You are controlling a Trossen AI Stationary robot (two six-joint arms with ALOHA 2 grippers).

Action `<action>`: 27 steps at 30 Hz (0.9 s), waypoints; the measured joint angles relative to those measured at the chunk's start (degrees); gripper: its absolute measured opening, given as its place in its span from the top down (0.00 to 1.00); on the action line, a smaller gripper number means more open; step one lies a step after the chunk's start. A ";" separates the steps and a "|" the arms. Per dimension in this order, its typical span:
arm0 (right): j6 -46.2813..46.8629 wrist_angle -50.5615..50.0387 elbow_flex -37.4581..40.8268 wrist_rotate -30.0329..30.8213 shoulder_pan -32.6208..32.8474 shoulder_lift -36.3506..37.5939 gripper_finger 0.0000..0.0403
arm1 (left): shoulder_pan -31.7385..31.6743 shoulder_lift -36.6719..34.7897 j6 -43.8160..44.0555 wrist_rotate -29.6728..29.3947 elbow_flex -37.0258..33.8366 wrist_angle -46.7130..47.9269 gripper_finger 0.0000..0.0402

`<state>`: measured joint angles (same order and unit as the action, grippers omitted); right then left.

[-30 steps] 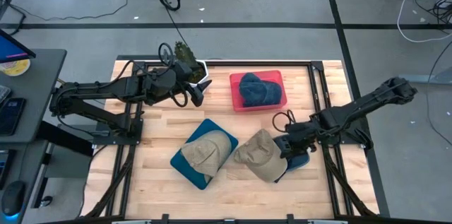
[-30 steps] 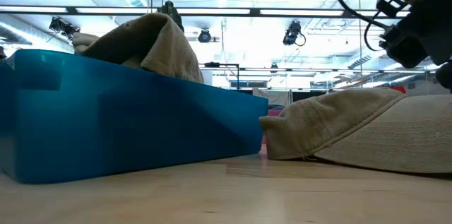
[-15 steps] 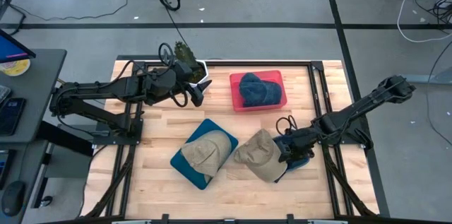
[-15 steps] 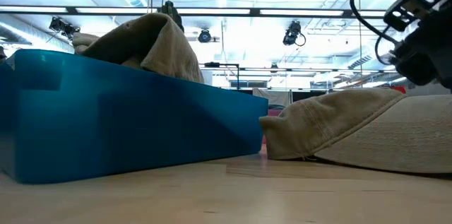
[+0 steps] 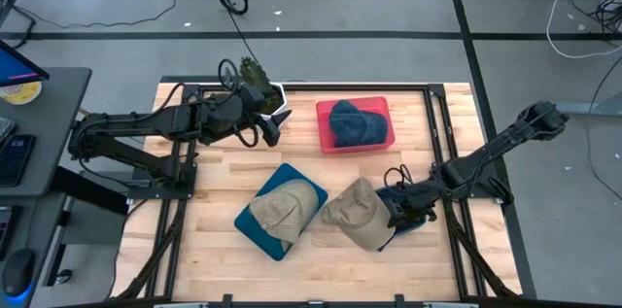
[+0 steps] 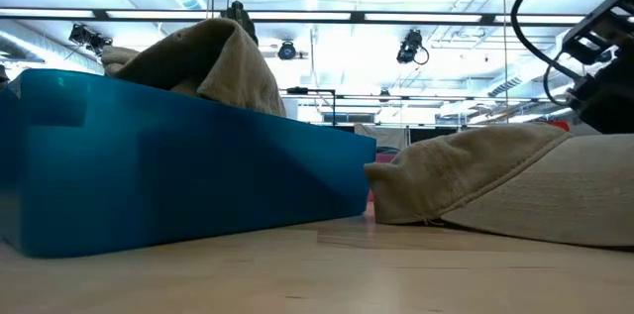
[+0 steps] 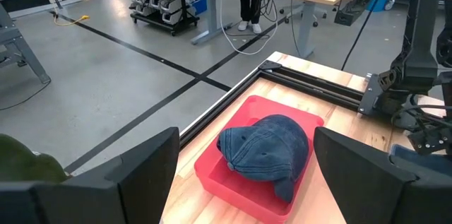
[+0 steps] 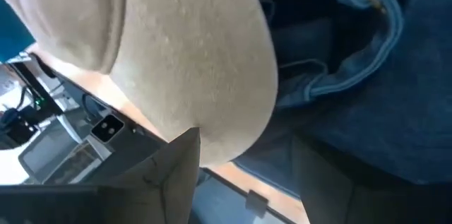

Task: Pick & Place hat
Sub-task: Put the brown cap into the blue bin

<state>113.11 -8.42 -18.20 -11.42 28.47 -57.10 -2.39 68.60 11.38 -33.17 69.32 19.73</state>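
A tan hat (image 5: 356,213) lies on the table right of centre, also visible in the low view (image 6: 515,180). Its right edge rests on dark blue denim cloth (image 5: 416,217) (image 8: 353,61). My right gripper (image 5: 400,207) is open and low at that edge. In the right wrist view (image 8: 244,174) its fingers stand on either side of the tan brim (image 8: 226,111). Another tan hat (image 5: 284,206) sits in a blue bin (image 5: 255,226). A denim hat (image 5: 356,123) lies in a red bin (image 5: 325,139). My left gripper (image 5: 268,125) (image 7: 244,189) waits open at the far left. My right gripper comes down slanting from the table's right at the tan hat's brim edge (image 8: 240,146), where it overlaps the denim. One finger (image 8: 169,174) is on the tan side and one (image 8: 332,174) on the denim side. Whether either touches, I cannot tell.
A green plant in a white pot (image 5: 259,83) stands at the far edge beside my left gripper. The blue bin (image 6: 178,175) fills the low view's left. Black frame rails (image 5: 439,123) run along the table's sides. Bare wood (image 5: 224,167) lies between the bins and the left arm.
My right gripper has come down and slightly toward the near-left, closing in on the tan hat's right edge; its arm has stretched lower over the table. The hats and bins have stayed where they were.
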 joint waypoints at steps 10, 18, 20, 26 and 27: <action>2.22 7.53 3.65 5.46 0.28 0.00 0.47 | 0.00 0.00 0.02 -0.02 0.00 -0.09 0.17; 2.66 19.16 6.91 12.64 0.26 0.00 0.47 | 0.00 0.00 0.39 -0.02 0.00 -0.11 0.17; 2.10 20.61 6.91 14.27 0.26 0.00 0.47 | 0.00 0.00 0.42 -0.02 0.00 -0.12 0.17; 1.36 23.10 6.91 16.35 0.26 0.00 0.47 | -0.02 0.00 0.42 -0.02 0.00 -0.15 0.17; 1.30 23.43 6.91 16.81 0.26 0.00 0.48 | -0.02 0.00 0.44 -0.02 0.00 -0.15 0.17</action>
<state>114.41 15.01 -11.29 5.39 28.73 -57.10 -2.42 68.60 11.81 -33.19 69.32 19.57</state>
